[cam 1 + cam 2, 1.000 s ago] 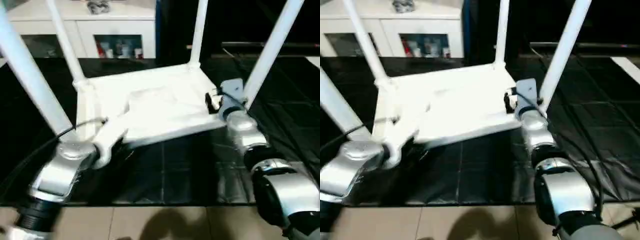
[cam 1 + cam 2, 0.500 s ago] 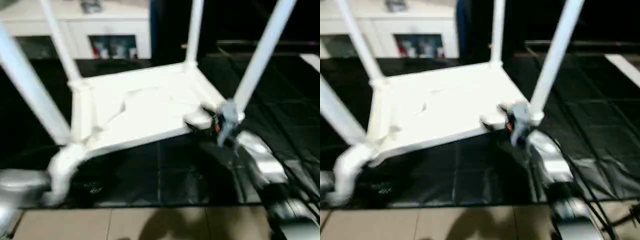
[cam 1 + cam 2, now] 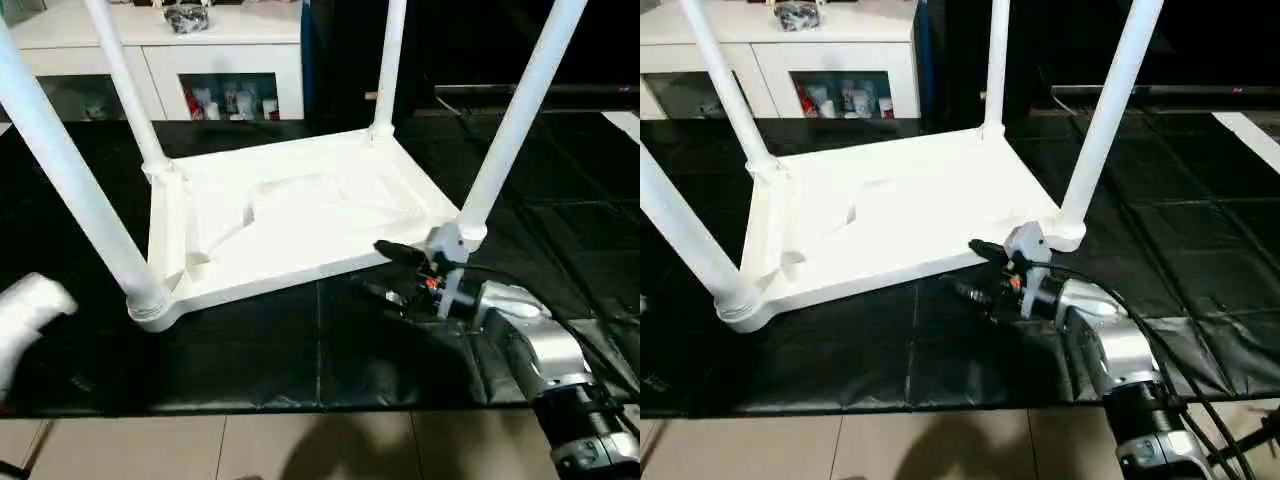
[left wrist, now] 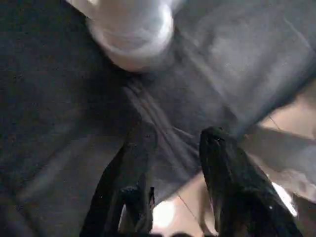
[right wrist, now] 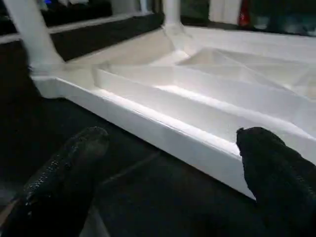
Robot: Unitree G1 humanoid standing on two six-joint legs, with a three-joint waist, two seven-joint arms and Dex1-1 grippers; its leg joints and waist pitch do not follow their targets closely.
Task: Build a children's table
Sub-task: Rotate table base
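The black mat (image 3: 300,360) spreads across a raised work surface, tan floor tiles (image 3: 300,450) beyond its near edge, and on it sits the children's table (image 3: 290,215), upside down, ribbed underside facing up. All four white legs stand in their corner sockets and point upward: near-left leg (image 3: 70,180), far-left leg (image 3: 125,85), far-right leg (image 3: 390,65), near-right leg (image 3: 515,120). Far behind on the left stands the white cabinet (image 3: 190,60) with glass-fronted shelves, a dark bundle (image 3: 188,16) on its top.

On the right, the silver forearm reaches in from the near side, and the right claw (image 3: 388,272) sits at the table's near edge, just beside the near-right corner. Its black fingers are spread wide, one finger (image 5: 64,168) low over the mat, the other (image 5: 276,168) up at the rim of the top; nothing is between them.

The left claw (image 4: 173,143) hovers over the mat close to the near-left corner socket (image 4: 131,37), its two fingers parted a modest gap and empty. A white part of the left arm (image 3: 25,315) shows at the left edge, apart from the table.
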